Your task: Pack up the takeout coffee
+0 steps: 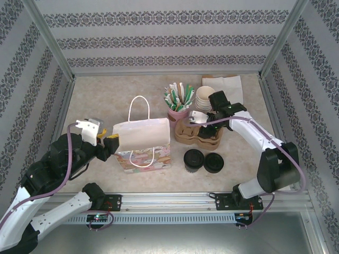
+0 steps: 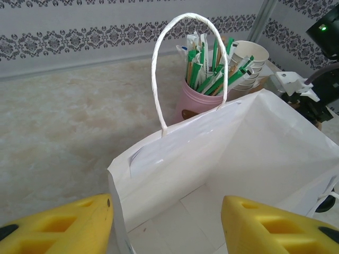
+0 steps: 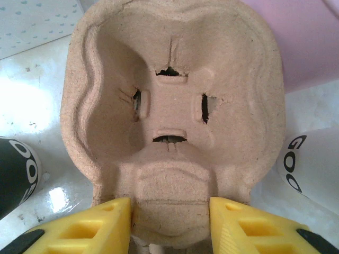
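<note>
While looking down from overhead cam, find takeout coffee standing upright on worktop near front rail, just beside loose black lid, apart from both hands. Find white paper bag mid-worktop, left hand at its left end. From left wrist cam, see yellow fingers spread wide w/ bag's near wall between them, not pinched: one outside bag, other over open mouth. Beyond bag, see pink cup of wrapped sticks, then stack of cream cups. Find right hand over cardboard carrier, just right of bag & behind coffee. From right wrist cam, see fingers pressed to either side of carrier's near lobe, no gap visible, i.e. pinching it. Can't tell whether carrier sits on worktop or hangs lifted.
</note>
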Robot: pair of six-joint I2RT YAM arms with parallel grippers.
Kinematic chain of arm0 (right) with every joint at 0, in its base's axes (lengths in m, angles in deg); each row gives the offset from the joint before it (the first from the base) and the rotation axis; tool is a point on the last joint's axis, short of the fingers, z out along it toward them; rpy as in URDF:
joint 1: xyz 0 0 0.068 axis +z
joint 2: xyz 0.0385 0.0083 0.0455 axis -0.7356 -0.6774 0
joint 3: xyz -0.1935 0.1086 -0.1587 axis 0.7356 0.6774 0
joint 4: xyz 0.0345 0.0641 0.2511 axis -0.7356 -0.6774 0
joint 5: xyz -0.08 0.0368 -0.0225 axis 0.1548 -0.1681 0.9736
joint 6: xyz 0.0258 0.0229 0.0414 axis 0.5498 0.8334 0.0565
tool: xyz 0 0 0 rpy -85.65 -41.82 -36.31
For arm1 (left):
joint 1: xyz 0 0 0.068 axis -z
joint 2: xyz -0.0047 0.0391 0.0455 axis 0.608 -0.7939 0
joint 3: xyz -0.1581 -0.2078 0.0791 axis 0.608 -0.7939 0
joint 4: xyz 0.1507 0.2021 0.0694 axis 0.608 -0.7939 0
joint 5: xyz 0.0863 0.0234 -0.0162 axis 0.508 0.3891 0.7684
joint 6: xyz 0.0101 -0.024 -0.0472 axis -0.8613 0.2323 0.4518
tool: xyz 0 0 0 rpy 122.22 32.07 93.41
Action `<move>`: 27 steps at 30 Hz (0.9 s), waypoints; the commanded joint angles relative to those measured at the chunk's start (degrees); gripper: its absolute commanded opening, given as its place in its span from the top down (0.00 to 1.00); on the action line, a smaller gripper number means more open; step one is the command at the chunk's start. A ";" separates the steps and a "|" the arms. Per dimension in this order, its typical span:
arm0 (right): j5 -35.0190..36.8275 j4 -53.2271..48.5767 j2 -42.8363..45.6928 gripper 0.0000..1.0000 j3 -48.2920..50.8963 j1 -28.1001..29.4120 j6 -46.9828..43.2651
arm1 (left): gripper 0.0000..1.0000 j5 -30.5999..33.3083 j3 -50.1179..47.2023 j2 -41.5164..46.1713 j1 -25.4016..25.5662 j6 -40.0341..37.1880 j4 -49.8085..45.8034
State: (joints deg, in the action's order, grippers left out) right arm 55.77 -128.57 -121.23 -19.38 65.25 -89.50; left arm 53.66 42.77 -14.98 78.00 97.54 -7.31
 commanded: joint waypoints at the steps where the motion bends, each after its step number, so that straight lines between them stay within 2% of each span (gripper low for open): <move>1: 0.40 -1.01 2.55 0.58 1.37 0.74 -0.89 | 0.43 2.08 2.07 -0.25 0.84 0.68 0.79; 10: 2.34 -1.21 7.87 0.60 3.88 1.10 -0.46 | 0.43 3.88 4.22 -1.14 0.84 0.41 1.18; 17: 2.87 -1.04 13.04 0.60 6.62 1.01 1.22 | 0.42 7.87 5.90 -1.76 0.84 1.50 1.25; 27: 1.26 -0.55 22.65 0.60 8.23 0.96 4.02 | 0.39 12.12 10.53 -6.73 0.86 3.50 -1.66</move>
State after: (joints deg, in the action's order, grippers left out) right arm 58.37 -128.57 -100.73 -11.40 65.88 -87.27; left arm 63.04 51.55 -20.60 78.00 99.23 -7.40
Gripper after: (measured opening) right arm 0.404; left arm 0.608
